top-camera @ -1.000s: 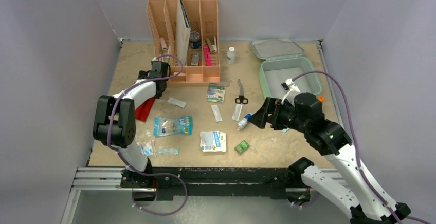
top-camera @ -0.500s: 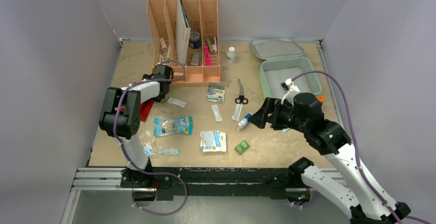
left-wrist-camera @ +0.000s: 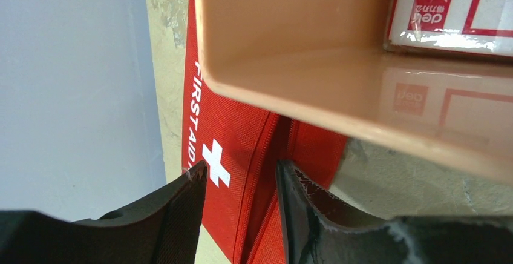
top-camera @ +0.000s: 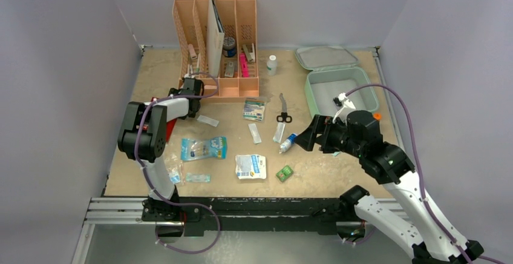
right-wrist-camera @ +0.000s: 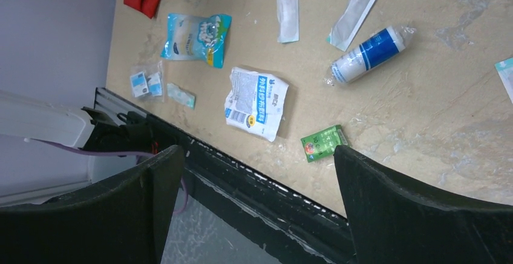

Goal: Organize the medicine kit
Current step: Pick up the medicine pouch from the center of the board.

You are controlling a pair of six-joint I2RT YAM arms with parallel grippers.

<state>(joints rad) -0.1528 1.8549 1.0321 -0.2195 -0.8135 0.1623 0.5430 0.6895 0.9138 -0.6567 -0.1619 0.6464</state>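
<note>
top cam high behind me, looking down on whole table (top-camera: 154, 73), left wrist cam tight on red pouch (left-wrist-camera: 242, 131), right wrist cam higher up, shares that pouch

**Woven cloth, glossy plastic, rough tabletop**

The red first-aid pouch (left-wrist-camera: 242, 149) is coarse woven cloth with stitched seams and flat white print. The peach-orange slotted desk organizer (left-wrist-camera: 314, 76) is smooth, glossy plastic that mirrors a red-and-white printed carton (left-wrist-camera: 454, 9) wrapped in shiny film. The beige tabletop (right-wrist-camera: 435, 112) looks rough, mottled and matt. The blue-and-white packet (right-wrist-camera: 196, 37) is crinkled, shiny plastic film. The mint-green rounded-square zip case (top-camera: 326, 57) looks matt.
</note>
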